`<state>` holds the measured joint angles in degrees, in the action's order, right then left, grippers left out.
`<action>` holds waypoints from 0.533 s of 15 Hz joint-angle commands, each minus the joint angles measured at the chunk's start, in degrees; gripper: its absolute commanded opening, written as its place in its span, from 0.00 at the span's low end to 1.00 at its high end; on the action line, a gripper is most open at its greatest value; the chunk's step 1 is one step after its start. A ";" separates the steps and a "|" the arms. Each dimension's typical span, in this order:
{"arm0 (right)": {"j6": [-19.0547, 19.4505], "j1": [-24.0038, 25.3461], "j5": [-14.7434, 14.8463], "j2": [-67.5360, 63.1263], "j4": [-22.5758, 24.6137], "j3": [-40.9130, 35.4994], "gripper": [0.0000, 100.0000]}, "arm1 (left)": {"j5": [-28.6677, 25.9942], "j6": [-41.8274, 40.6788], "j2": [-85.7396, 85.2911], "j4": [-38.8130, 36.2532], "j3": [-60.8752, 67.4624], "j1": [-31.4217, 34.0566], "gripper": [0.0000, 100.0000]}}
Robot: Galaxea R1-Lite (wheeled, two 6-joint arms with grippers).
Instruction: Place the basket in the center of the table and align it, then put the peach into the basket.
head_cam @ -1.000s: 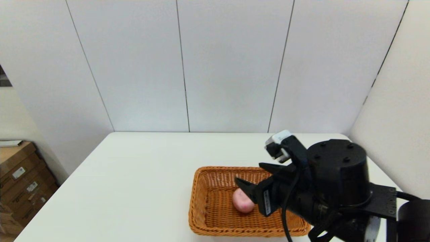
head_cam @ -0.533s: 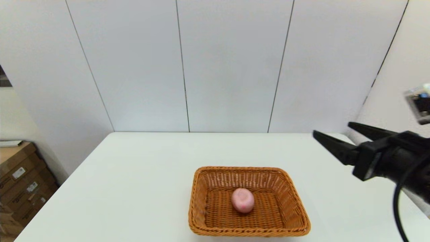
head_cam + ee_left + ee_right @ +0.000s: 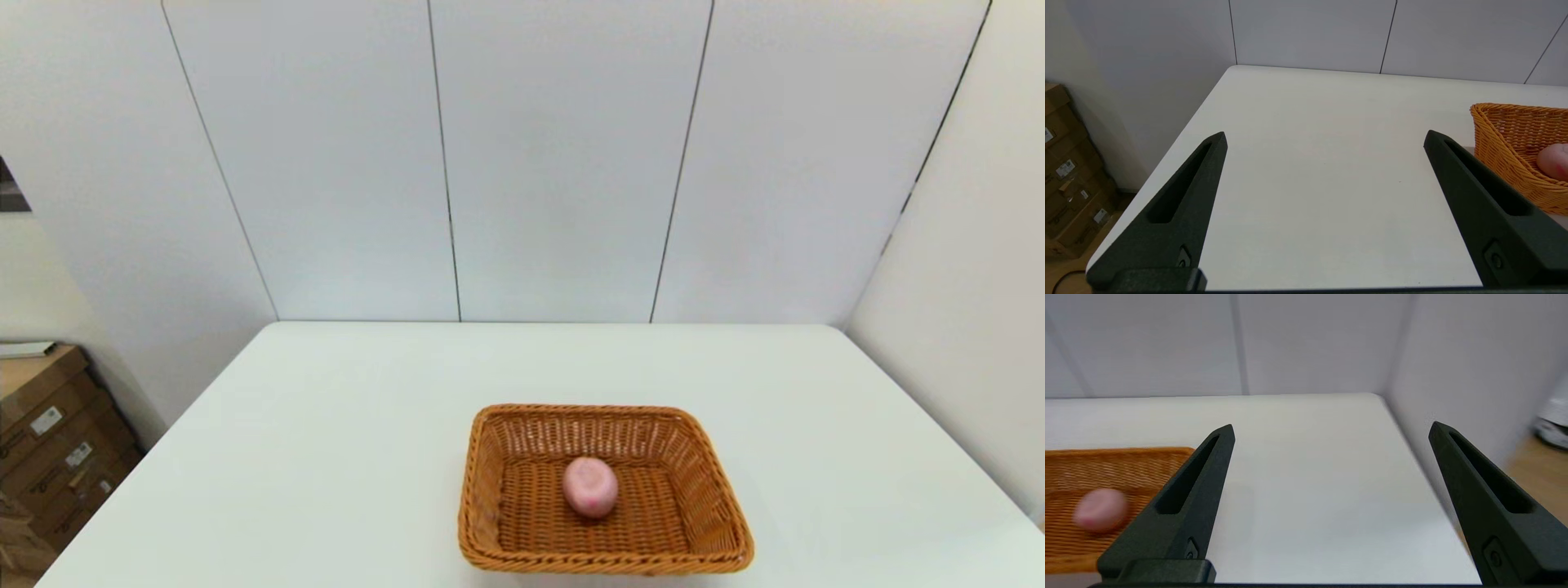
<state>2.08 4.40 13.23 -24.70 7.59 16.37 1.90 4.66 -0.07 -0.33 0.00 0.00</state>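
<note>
Right pincer [image 3: 1331, 430] withdrawn from head view, wide open, empty; peach [image 3: 590, 486] in basket [image 3: 490, 490]

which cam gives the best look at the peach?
Head view: the peach sits whole and unblocked on the basket floor. Left wrist view catches only part of it at the frame edge behind the basket wall; right wrist view shows it blurred.

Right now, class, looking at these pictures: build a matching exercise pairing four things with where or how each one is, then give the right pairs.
Things:
1. peach
2. basket
3. left gripper
4. cardboard boxes

Places or states:
A. on the floor beside the table's left edge
B. lying in the basket
C. fingers open, empty, over bare table
D. standing on the table

Pairs: 1-B, 2-D, 3-C, 4-A
</note>
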 commanded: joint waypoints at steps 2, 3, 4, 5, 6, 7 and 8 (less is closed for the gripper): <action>-1.21 -4.31 -5.32 17.84 -5.57 -6.88 1.00 | 0.03 0.09 -0.01 -0.02 0.00 0.00 1.00; -0.85 -4.31 -9.97 22.24 -7.07 -9.60 1.00 | 0.03 0.00 -0.01 -0.02 0.00 0.00 1.00; -0.68 -4.31 -12.26 24.87 -9.35 -10.66 1.00 | 0.03 0.00 -0.01 -0.02 0.00 0.00 1.00; -1.12 -4.31 -12.79 24.79 -10.23 -11.27 1.00 | 0.03 0.00 -0.01 -0.02 0.00 0.00 1.00; -1.29 -4.31 -12.96 24.79 -10.23 -12.07 1.00 | 0.03 0.00 -0.01 -0.02 0.00 0.00 1.00; -0.77 -4.31 -12.96 24.79 -9.88 -14.17 1.00 | 0.03 0.00 -0.01 -0.02 0.00 0.00 1.00; -0.50 -4.31 -13.14 24.79 -9.26 -16.02 1.00 | 0.03 0.00 -0.01 -0.02 0.00 0.00 1.00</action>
<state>1.16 0.07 0.51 -1.73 -2.23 3.91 1.89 4.62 -0.07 -0.30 0.00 0.00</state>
